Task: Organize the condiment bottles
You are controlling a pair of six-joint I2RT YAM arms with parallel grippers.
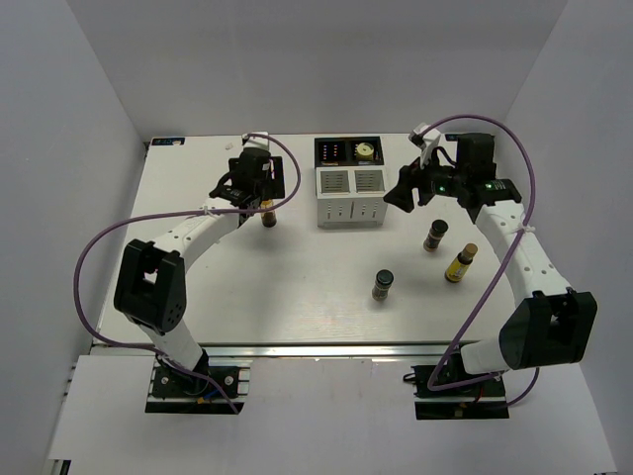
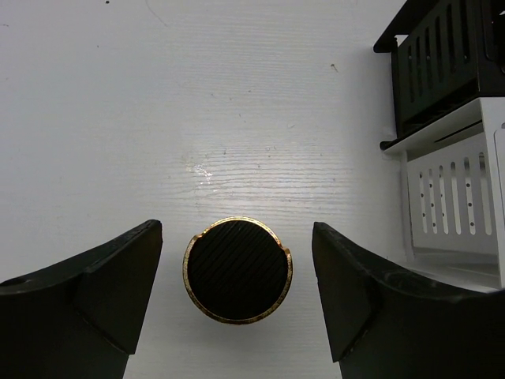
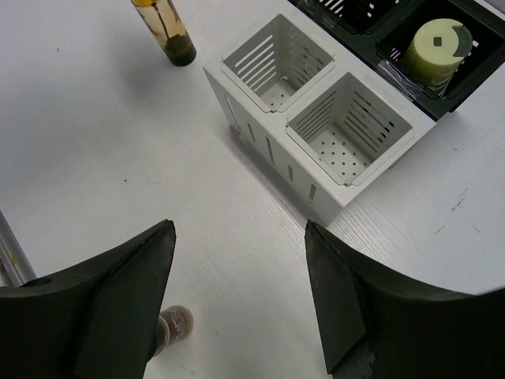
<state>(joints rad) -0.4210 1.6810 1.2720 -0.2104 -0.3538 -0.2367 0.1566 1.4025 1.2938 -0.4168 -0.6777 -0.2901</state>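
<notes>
The left hand [image 2: 237,246] is spread wide around a gold-rimmed bottle [image 2: 237,270], which stands upright on the tabletop [image 1: 297,287] toward the far edge, left of its middle. In the left wrist view, bare tabletop shows on both sides between the bottle's ribbed black cap and the fingers [image 2: 118,292], so nothing is gripped.

A white rack [image 1: 350,211] sits at the middle of the far edge. Both of its compartments are unfilled. A black rack [image 1: 318,153] is directly behind it, holding a pale-capped jar [image 3: 436,47].

The right hand [image 3: 238,229] hangs just right of the white rack, its fingers wide apart over bare tabletop and holding nothing.

Three more bottles stand apart from one another toward the right edge. A black-capped bottle [image 1: 435,236] is farthest back, a yellow bottle [image 1: 461,263] is beside it nearer the right edge, and a dark-capped bottle [image 1: 383,285] is closest to the near edge.
</notes>
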